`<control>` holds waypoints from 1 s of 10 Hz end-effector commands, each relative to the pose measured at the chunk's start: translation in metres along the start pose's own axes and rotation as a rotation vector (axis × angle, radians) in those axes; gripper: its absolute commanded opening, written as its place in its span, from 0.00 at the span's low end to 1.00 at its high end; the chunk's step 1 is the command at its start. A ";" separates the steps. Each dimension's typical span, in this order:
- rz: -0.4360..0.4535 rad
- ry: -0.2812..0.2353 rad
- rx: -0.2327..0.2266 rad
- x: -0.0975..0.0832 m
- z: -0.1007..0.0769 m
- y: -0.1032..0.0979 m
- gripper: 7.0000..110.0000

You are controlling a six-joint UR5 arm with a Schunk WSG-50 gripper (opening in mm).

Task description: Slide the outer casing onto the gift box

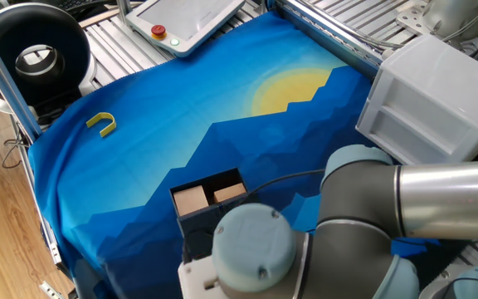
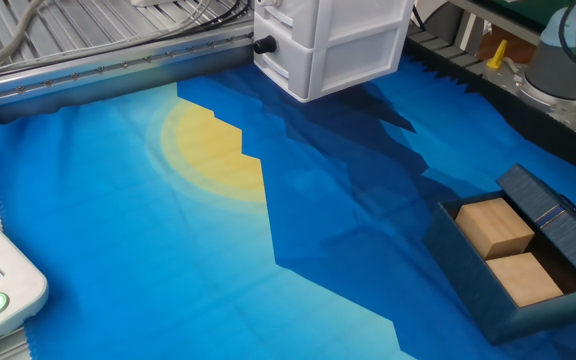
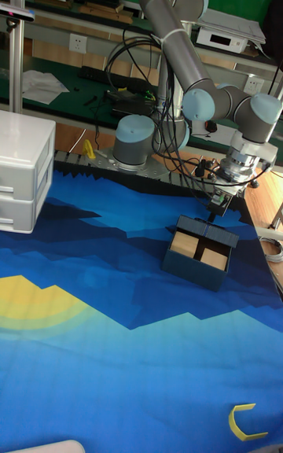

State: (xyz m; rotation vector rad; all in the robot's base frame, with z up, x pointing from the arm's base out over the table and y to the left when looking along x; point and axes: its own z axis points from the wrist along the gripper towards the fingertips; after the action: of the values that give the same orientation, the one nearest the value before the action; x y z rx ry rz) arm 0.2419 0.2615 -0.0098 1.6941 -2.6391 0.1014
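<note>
The gift box (image 3: 189, 268) sits on the blue cloth near the right edge, a dark tray with two tan blocks inside. It shows again as the gift box (image 2: 465, 268) and, half behind the arm, as the gift box (image 1: 191, 219). The outer casing (image 3: 211, 230) is a dark sleeve lying over the tray's far part, also seen as the casing (image 2: 550, 215). My gripper (image 3: 215, 208) hangs right at the casing's rear edge. Its fingers are too small and dark to read as open or shut. The other two views do not show the gripper.
A white drawer bin (image 2: 333, 40) stands at the cloth's back edge, also seen as the bin (image 1: 434, 100). A yellow U-shaped piece (image 1: 101, 124) lies near a corner. A pendant with a red button (image 1: 185, 21) rests beyond the cloth. The arm's grey joints (image 1: 347, 232) block the near corner.
</note>
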 end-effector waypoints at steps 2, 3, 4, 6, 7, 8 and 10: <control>0.027 -0.014 -0.032 0.006 -0.007 -0.002 0.00; 0.033 -0.018 -0.037 0.005 -0.007 -0.001 0.00; 0.037 -0.022 -0.043 0.004 -0.007 0.001 0.00; 0.048 -0.029 -0.056 0.003 -0.008 0.004 0.00; 0.054 -0.032 -0.058 0.002 -0.008 0.004 0.00; 0.047 -0.042 -0.037 0.000 -0.008 -0.001 0.00; 0.034 -0.053 -0.018 -0.003 -0.007 -0.006 0.00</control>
State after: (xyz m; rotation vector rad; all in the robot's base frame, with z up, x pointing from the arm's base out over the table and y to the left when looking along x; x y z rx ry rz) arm 0.2433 0.2592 -0.0038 1.6611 -2.6790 0.0416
